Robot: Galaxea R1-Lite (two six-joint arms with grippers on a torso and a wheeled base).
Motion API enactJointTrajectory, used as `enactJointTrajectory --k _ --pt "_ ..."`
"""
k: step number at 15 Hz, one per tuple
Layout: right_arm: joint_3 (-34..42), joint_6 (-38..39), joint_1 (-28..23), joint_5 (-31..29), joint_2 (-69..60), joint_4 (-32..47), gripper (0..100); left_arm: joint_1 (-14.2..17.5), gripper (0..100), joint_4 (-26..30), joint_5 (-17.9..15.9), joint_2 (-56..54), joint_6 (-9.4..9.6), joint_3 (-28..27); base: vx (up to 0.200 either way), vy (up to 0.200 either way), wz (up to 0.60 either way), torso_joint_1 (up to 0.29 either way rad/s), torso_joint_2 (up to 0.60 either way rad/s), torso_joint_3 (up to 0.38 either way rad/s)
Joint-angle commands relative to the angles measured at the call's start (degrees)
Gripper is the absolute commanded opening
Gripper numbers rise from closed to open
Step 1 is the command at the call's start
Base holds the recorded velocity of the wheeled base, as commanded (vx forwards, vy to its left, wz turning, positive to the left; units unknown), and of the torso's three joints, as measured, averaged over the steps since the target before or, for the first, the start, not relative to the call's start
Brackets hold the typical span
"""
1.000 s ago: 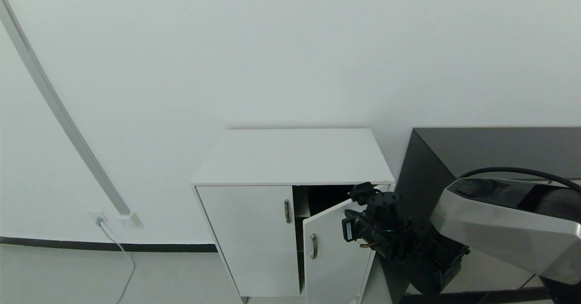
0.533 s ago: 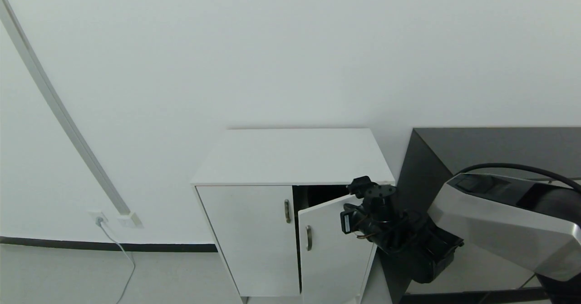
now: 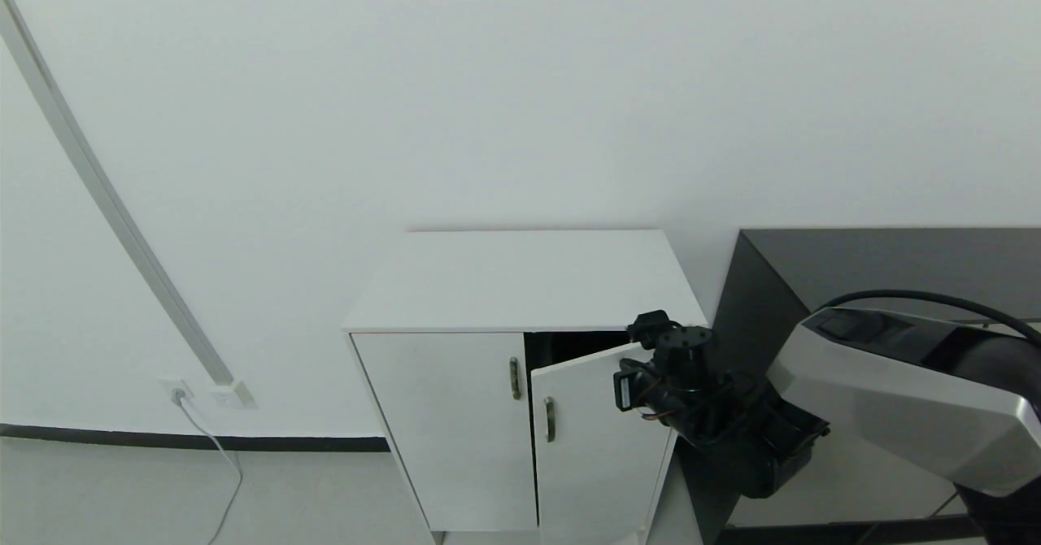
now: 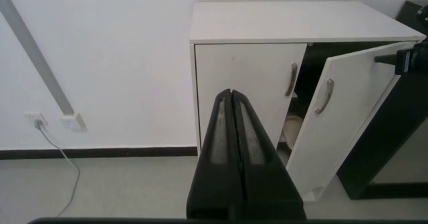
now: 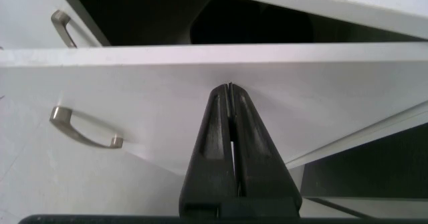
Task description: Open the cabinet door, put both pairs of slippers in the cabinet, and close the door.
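currently: cabinet [image 3: 520, 281], left door [image 3: 443, 427] shut, right door [image 3: 598, 447] ajar, narrow gap. right gripper [image 5: 231, 87]: fingers pressed together, empty, tip against right door's outer face near top edge, beside handle [image 5: 83, 127]; likely blunt pusher for closing. left gripper [image 4: 231, 93]: closed, empty, held back, clear of door swing. pale item [image 4: 292, 129] low inside; probably slipper, cannot confirm.

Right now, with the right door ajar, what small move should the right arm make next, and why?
Probably press the right door inward: it stands ajar, a dark gap above it, and the right gripper, fingers shut, sits at its face.
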Motion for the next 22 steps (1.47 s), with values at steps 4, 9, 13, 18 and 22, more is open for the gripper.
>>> enactJointTrajectory --k 4,9,13,18,22 --pt "-1.83 -0.01 -0.05 0.01 1.60 -0.05 0 0.02 0 0.00 0.02 0.07 0.04 0.00 0.000 0.000 0.00 0.000 0.00 0.000" --pt "-3.23 -0.01 -0.13 -0.07 2.13 0.04 0 0.02 0 0.00 0.02 0.07 -0.05 0.00 0.000 0.000 0.00 0.000 0.00 0.000" --pt "-5.87 0.08 -0.13 0.01 2.13 3.12 0 0.02 0 0.00 0.02 0.07 0.04 0.00 0.000 0.000 0.00 0.000 0.00 0.000" --pt "-7.45 0.08 -0.13 -0.07 2.13 4.52 0 0.02 0 0.00 0.02 0.07 0.04 0.00 0.000 0.000 0.00 0.000 0.00 0.000" --pt "-8.77 0.08 -0.22 -0.25 2.22 6.10 0 0.02 0 0.00 0.02 0.07 0.04 0.00 0.000 0.000 0.00 0.000 0.00 0.000"
